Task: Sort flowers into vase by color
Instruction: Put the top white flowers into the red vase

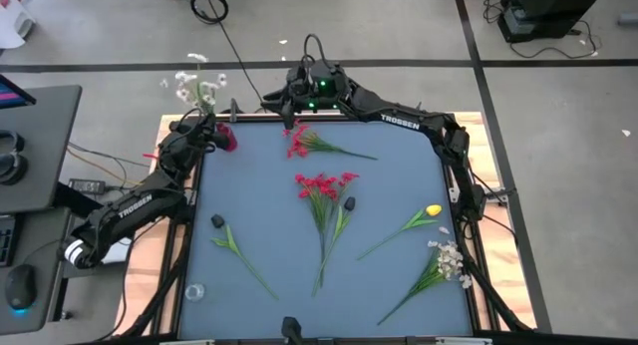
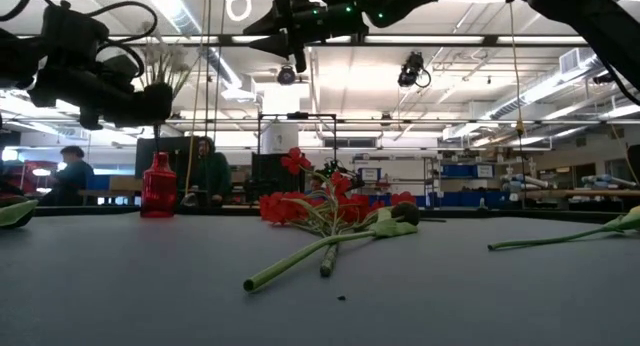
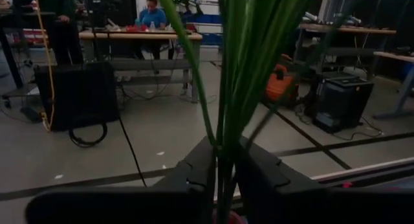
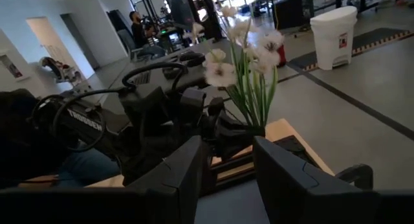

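The grey table (image 1: 399, 195) fills the middle of the high view, and the two dark arms reach along its edges. The left arm runs up the 9 o'clock side to the 10 o'clock corner, where the left gripper (image 1: 206, 128) sits over a red vase (image 1: 226, 139); its fingers (image 3: 194, 175) stand narrowly parted around the green stems of a white-flowered sprig (image 1: 194, 84), whose blossoms lean out beyond the table edge, and whether the pads press the stems or just flank them cannot be told. The right arm runs along the 3 o'clock side and bends across the far edge to 12 o'clock, where the right gripper (image 1: 287, 111) hangs above the surface with its jaws spread and nothing between them. On the table, a bunch of red flowers (image 1: 324, 185) lies at the centre, stems toward 6 o'clock. A second red sprig (image 1: 299, 141) lies near 12 o'clock. A white cluster (image 1: 451, 260) lies at 4 o'clock, a yellow bloom (image 1: 433, 211) at 3 o'clock, and a dark-budded stem (image 1: 217, 222) at 8 o'clock.
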